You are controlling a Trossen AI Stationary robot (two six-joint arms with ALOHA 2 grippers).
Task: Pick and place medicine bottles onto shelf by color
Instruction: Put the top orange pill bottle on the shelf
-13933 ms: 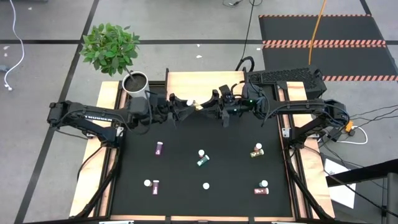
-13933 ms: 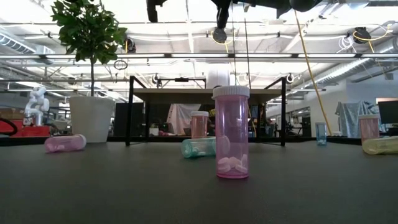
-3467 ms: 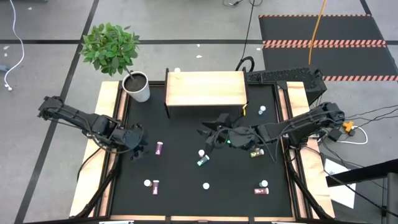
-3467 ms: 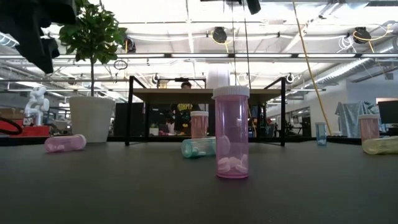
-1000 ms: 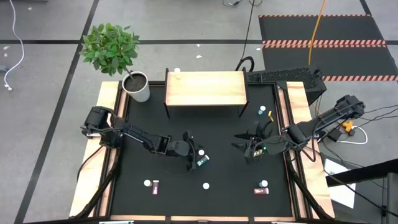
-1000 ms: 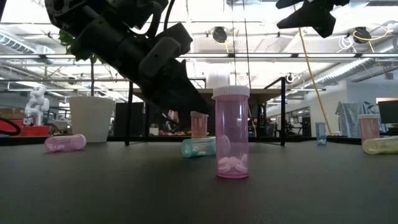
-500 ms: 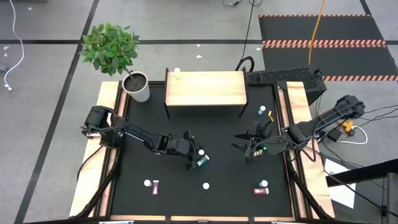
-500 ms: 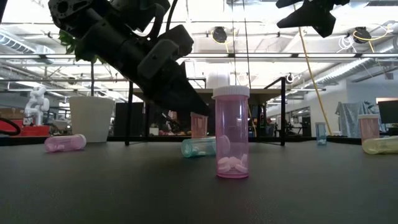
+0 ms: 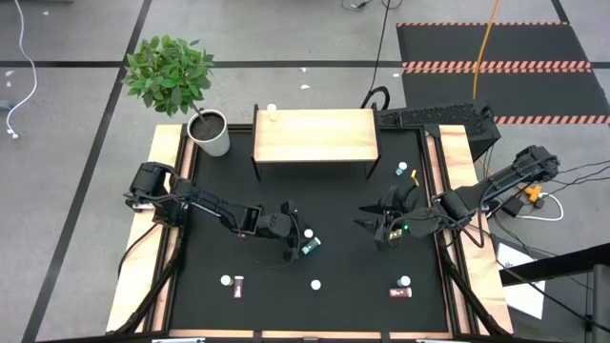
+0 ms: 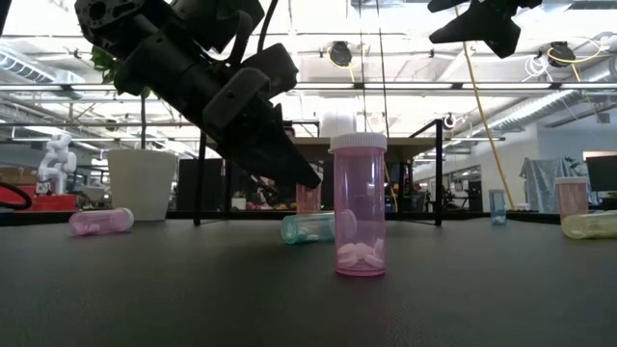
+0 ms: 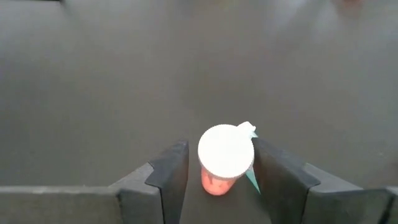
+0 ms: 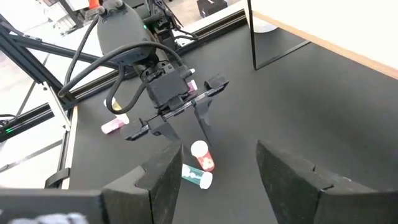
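Over the last second the left gripper (image 11: 219,180) narrowed its jaws around the upright pink bottle (image 11: 225,158) at mid-table — near contact, lift looked next — while the right gripper (image 9: 381,227) waited, jaws wide

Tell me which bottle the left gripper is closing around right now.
The upright pink bottle with the white cap, standing between the left gripper fingers at mid-table. A teal bottle lies on its side right beside it; the other bottles sit farther off.
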